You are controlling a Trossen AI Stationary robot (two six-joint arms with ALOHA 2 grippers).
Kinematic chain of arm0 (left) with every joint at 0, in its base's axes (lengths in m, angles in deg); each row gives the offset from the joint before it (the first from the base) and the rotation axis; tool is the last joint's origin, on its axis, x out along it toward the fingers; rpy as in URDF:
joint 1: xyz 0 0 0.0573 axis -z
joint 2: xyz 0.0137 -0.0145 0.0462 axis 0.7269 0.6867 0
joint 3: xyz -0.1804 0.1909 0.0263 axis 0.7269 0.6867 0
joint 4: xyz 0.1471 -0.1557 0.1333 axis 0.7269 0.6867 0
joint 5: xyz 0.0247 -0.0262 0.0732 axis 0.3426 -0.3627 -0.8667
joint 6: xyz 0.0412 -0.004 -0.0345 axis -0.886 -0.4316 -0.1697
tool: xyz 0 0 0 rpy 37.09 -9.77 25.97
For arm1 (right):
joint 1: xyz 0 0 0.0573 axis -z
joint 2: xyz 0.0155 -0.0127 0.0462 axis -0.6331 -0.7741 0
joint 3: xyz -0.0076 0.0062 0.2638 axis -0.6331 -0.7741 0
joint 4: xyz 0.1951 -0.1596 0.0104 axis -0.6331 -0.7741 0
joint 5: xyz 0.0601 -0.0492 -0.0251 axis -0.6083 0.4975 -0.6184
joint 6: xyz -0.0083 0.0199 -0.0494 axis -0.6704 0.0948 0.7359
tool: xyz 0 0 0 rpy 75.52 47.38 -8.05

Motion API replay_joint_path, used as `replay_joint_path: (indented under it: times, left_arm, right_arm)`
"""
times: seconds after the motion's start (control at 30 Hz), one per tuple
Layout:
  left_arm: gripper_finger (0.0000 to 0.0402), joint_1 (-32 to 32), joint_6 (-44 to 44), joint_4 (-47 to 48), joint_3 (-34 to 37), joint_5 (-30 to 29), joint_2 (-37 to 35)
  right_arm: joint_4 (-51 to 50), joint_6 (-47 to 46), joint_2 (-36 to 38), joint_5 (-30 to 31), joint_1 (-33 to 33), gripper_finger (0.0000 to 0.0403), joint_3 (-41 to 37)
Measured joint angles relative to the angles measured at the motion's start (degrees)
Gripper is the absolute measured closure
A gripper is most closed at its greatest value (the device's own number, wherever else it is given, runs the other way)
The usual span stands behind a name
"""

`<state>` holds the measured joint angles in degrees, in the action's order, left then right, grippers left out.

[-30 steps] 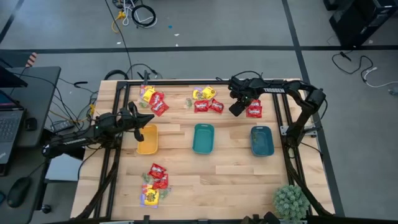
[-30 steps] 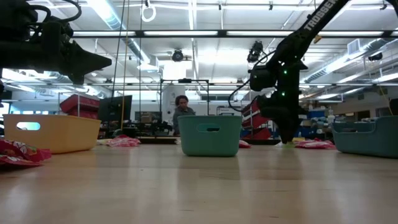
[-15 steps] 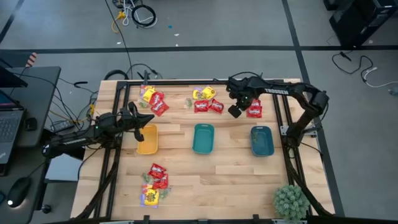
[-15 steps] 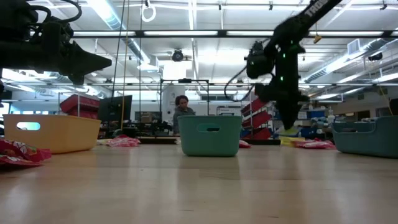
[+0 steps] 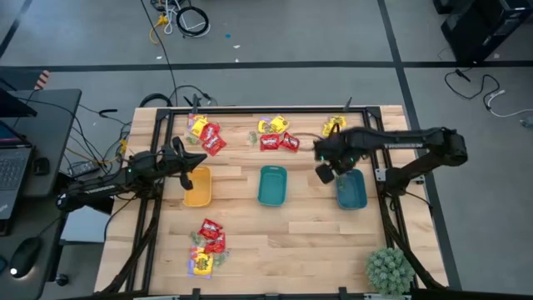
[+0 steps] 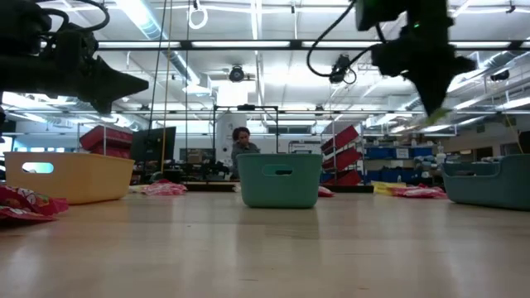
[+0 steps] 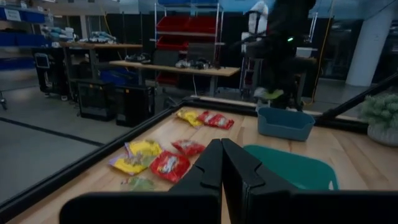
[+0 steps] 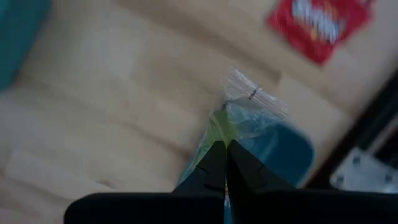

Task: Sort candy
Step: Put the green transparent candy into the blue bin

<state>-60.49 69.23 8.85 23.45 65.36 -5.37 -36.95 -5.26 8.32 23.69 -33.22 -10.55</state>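
Bare counter [image 5: 300, 229] lies open nearer than the trays, and the right gripper [image 5: 326, 173], a second ago low at the far candy piles, has lifted and swung over beside the right teal tray [image 5: 351, 188], pinching a dull green, crinkly clear-edged candy packet [image 8: 239, 115] above the counter, while the left gripper [image 5: 188, 160] hangs pressed shut over the yellow tray [image 5: 197, 187].

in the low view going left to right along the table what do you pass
Red candy packets at the left edge → yellow-orange tray → middle teal tray → blue-teal tray at the right edge. Above that last stretch, the right gripper hangs shut on a green candy packet.
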Motion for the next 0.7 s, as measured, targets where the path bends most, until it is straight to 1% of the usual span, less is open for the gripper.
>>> replay_joint_path:
  times: [0.13,0.23,0.33,0.43,0.57,0.63,0.7]
  left_arm:
    - [0.0397,0.0,0.0,1.7,0.0,0.0,0.0]
    - [0.0397,0.0,0.0,1.7,0.0,0.1,0.0]
    - [0.0397,0.0,0.0,1.9,0.0,0.9,0.0]
    - [0.0397,0.0,-0.2,2.1,0.0,2.5,0.0]
    - [0.0397,0.0,-0.3,2.2,0.0,4.0,0.0]
    - [0.0397,0.0,-0.3,1.4,0.0,4.6,0.0]
    - [0.0397,0.0,-0.7,-1.1,0.0,7.5,0.0]
  right_arm:
    - [-0.3,-8.4,1.1,-0.5,-5.9,0.0402,-4.9]
    - [0.1,-12.8,1.5,-1.0,-8.5,0.0402,-8.5]
    - [3.5,-16.3,2.1,-2.3,-10.2,0.0402,-12.5]
    - [9.3,-18.1,2.3,-3.0,-11.3,0.0403,-16.3]
    - [17.4,-18.0,2.3,-3.9,-11.6,0.0403,-21.2]
    - [20.1,-17.0,2.3,-4.5,-11.6,0.0403,-23.2]
    - [20.8,-16.0,2.3,-4.7,-11.7,0.0403,-24.1]
